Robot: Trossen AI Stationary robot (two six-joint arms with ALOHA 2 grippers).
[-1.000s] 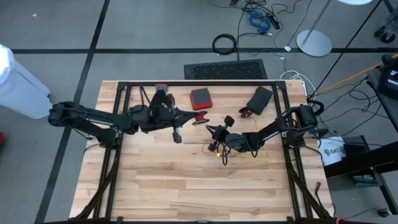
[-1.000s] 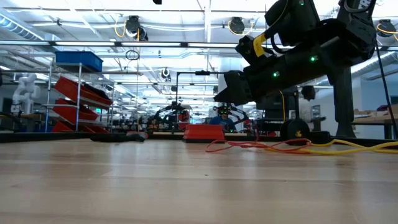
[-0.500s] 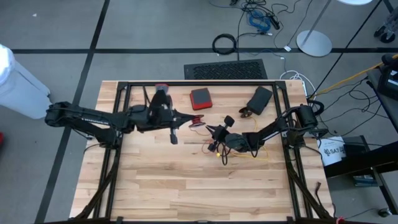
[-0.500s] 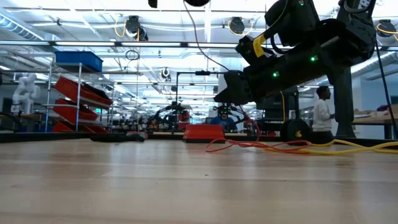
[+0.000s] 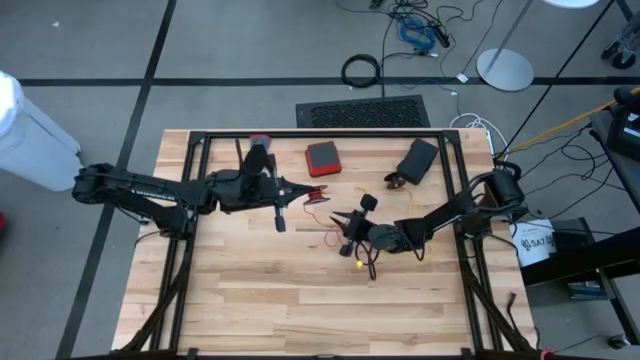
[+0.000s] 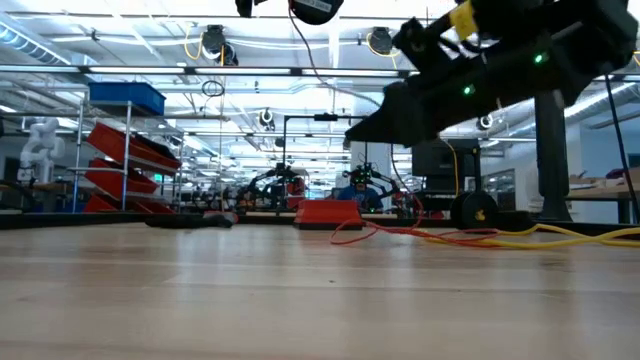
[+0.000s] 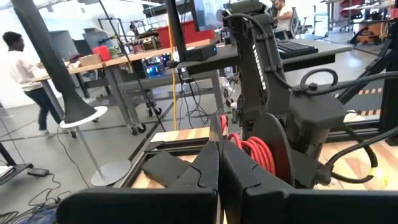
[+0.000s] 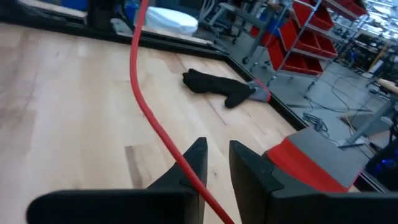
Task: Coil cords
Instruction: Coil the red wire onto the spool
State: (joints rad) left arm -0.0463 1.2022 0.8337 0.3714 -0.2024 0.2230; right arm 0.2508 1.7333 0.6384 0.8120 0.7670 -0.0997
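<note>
Right claw slightly spread around red cord, which runs lengthwise between its fingers; left claw pressed together, farther left.

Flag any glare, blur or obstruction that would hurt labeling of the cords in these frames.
High view: evenly lit, no glare; the red cord is thin. Low view: the near table is soft, ceiling lights glare. Right wrist view: red cord sharp beside the right gripper. Left wrist view: the left gripper blocks the lower frame.

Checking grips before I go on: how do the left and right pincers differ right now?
The left pincer has its fingers pressed together; the right pincer has them apart, with the red cord running between. The left pincer hangs over the table's left half, the right pincer near its middle. Both are dark and two-fingered.
</note>
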